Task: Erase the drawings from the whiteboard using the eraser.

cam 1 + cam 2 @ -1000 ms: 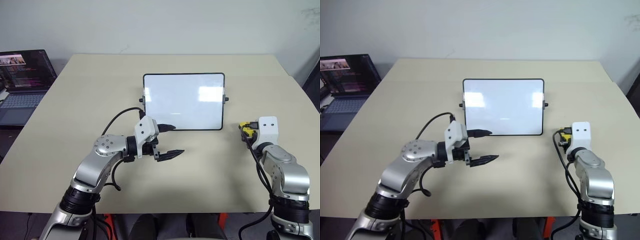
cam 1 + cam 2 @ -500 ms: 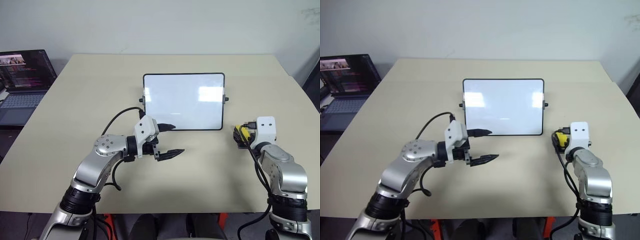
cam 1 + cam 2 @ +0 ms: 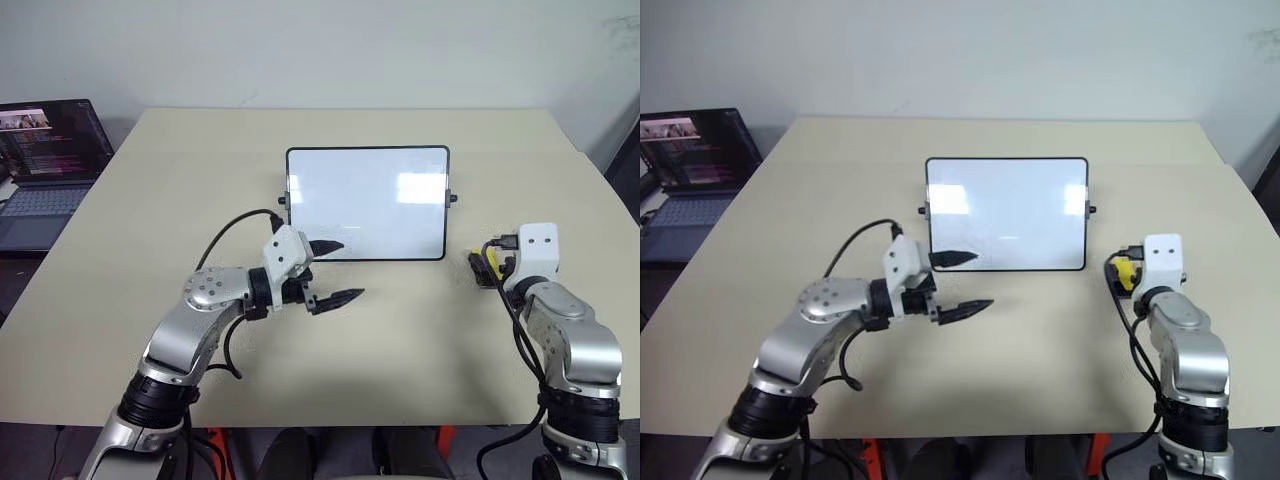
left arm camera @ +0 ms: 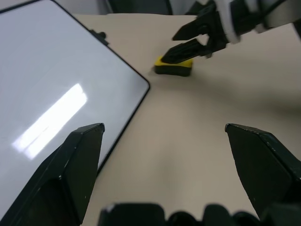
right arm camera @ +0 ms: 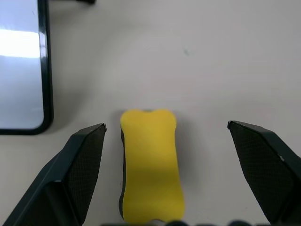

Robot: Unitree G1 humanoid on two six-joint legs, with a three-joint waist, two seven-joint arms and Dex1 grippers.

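Since a second ago the right gripper (image 5: 164,141) has let go of the eraser (image 5: 150,165): its fingers (image 5: 75,174), which were clamped on the yellow block, now stand spread wide, and the block lies flat on the surface (image 3: 420,330) between them, touching neither. The left gripper (image 3: 335,270) has shifted slightly toward the whiteboard (image 3: 367,203); its fingers (image 4: 66,174) are open and hold nothing, with the board's near corner just beyond one fingertip and bare surface beyond the other. In the right wrist view the eraser sits a little nearer one finger than the other, its long axis running along the line of the fingers, and the whiteboard's black frame lies just outside that nearer finger. The board looks clean in all the views; no drawings can be made out on its glossy face, so the wiping seems finished and the step in hand is most likely the setting-down and withdrawal. To do that well, the right hand should lift straight up and back with the fingers kept wide, so that neither tip drags the soft block or nudges the board's frame beside it. The left hand should stay open and clear of the board's edge, since a bump there could slide the board.
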